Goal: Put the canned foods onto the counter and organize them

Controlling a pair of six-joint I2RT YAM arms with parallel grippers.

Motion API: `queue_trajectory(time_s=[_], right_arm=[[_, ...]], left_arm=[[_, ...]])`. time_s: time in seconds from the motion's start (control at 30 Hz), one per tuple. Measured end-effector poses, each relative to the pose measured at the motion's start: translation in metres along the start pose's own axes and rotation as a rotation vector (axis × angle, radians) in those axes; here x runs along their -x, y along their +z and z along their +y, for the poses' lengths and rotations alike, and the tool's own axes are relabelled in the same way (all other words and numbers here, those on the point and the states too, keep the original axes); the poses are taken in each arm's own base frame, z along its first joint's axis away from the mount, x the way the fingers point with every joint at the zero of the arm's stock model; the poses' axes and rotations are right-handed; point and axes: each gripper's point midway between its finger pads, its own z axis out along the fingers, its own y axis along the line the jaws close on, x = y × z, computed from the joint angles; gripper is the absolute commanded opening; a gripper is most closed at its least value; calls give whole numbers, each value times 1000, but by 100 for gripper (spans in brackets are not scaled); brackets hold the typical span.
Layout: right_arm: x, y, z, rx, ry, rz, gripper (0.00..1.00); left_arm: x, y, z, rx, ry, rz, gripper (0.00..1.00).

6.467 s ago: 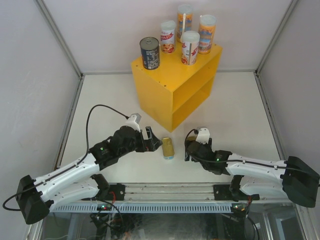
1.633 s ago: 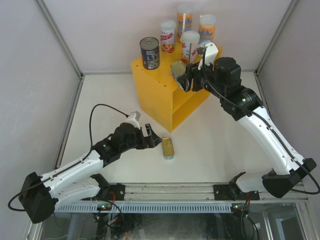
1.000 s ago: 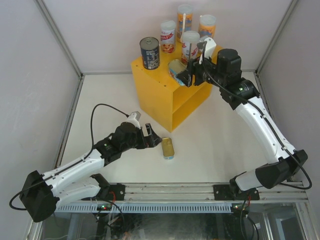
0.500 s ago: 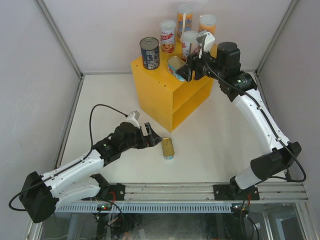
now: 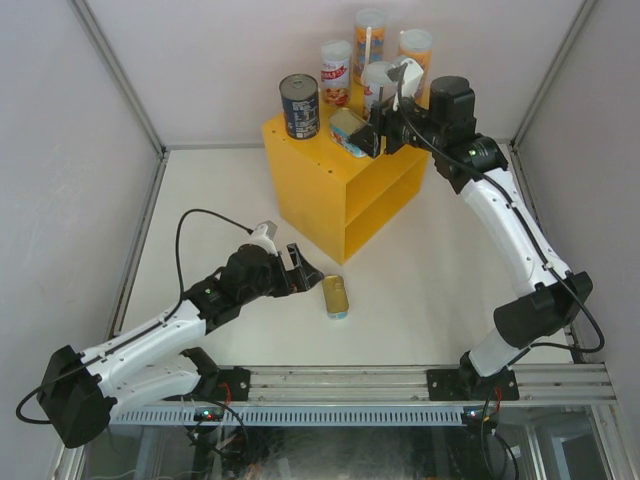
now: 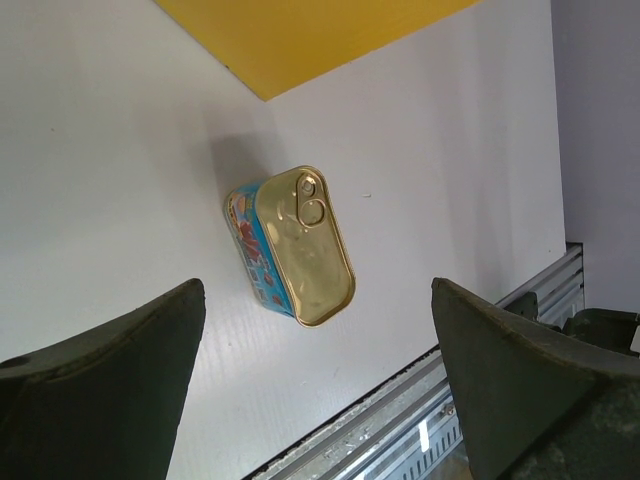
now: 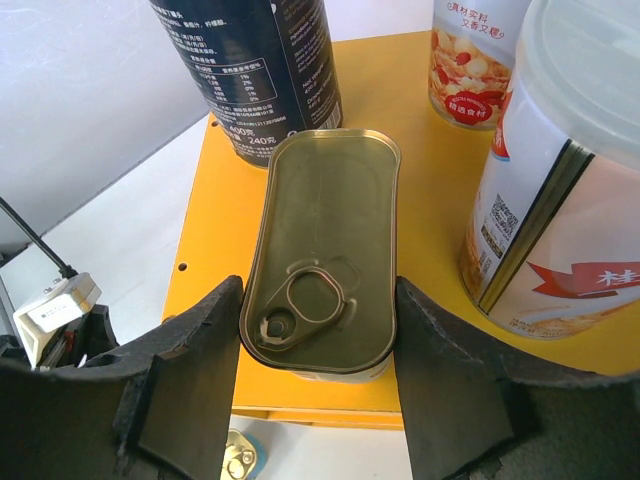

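Placing flat tin [image 7: 320, 255] — R jaws grip it over the counter [image 7: 425, 160] by the dark can [image 7: 260, 60]; next: lower, release. L jaws spread wide near last tin [image 6: 295, 245].

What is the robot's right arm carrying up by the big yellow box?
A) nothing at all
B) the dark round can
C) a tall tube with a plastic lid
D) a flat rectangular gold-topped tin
D: the right wrist view shows the flat rectangular gold-topped tin pinched between the two fingers of the right hand, by the top of the big yellow box.
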Motion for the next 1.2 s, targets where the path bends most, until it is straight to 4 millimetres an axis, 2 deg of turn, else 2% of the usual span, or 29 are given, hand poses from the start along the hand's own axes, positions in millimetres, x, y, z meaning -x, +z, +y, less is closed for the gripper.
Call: queue_trajectory(time_s=[0.2, 0.47, 0.93, 1.07, 1.2], right_arm=[[0, -1, 0, 14, -5, 1, 61], [0, -2, -1, 15, -3, -1, 73], [7, -6, 0, 14, -10, -15, 75], [13, -13, 4, 8, -17, -28, 76], [27, -28, 11, 2, -37, -65, 76]], left_arm=[[1, 0, 0, 3, -8, -4, 97], [1, 0, 1, 6, -8, -7, 97], [2, 1, -4, -11, -8, -14, 97], [3, 1, -6, -16, -11, -16, 97], [3, 1, -6, -16, -11, -16, 97]])
